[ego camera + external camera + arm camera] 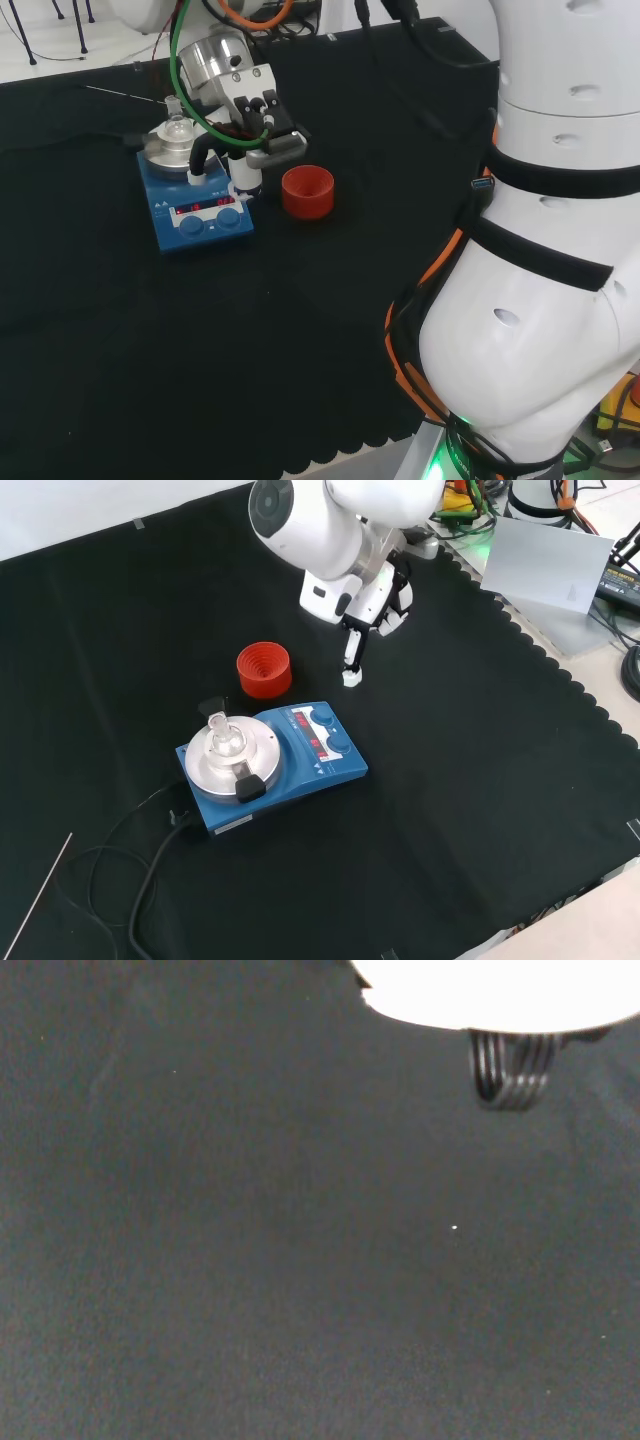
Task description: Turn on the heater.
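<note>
Heater (275, 765), blue, squat, rigid, likely heavy and steady on the bench (480, 780); small glass flask (221, 735) on its plate fragile. Best worked at front knobs (332, 730). Hand (372, 605) just beside, one finger extended downward, holding nothing. Red ribbed ring (264, 669) nearby.

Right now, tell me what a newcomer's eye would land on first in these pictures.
First the blue heater in the middle of the black cloth, its display lit red, with a small clear glass flask on its round metal plate. Next the red ribbed ring just beyond it in the front view. Then the hand, one finger pointing down near the heater's knobs.
</note>
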